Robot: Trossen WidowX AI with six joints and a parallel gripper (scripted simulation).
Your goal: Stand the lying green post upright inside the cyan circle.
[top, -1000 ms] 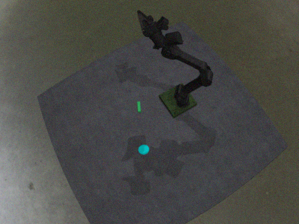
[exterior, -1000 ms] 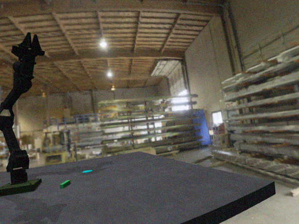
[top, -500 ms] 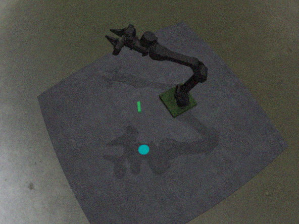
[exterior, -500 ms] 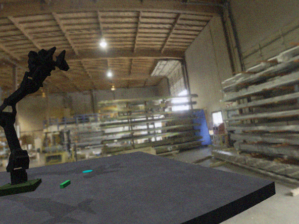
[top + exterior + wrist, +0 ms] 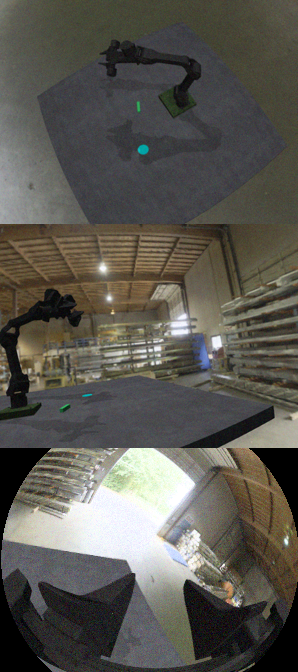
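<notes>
1. Top view, left to right: the end effector (image 5: 99, 58) (image 5: 79, 308) (image 5: 160, 580) is open, two prongs apart; then the green post (image 5: 138, 107) (image 5: 65, 408), the cyan circle (image 5: 143, 149) (image 5: 87, 395) and the green base plate (image 5: 173, 111) (image 5: 32, 409). Plan layout reads best here.
2. Exterior adds height: the arm (image 5: 171, 58) (image 5: 13, 360) rises from the plate at left and carries the end effector well above the desk (image 5: 176, 176) (image 5: 176, 415) (image 5: 65, 560). Fingers overlap from this side.
3. Wrist view shows the finger gap plainly, nothing gripped. Desk edge at left, bright doorway (image 5: 150, 483) beyond; post and circle out of this frame.
4. Surroundings, exterior, left to right: blurred shelving, blue panel (image 5: 201, 350), long stacked rack (image 5: 262, 338), all beyond the desk.
5. Nearest solid neighbour to the post is the base plate, apart from it. Arm shadows darken the desk on both sides of the post; one reaches the circle (shade only, no obstacle).
6. Post lies flat on the desk, outside the circle and well apart. From above, its long axis runs nearly up and down the frame, upper end leaning slightly left, lower end toward the circle. Exterior: lower left to upper right.
</notes>
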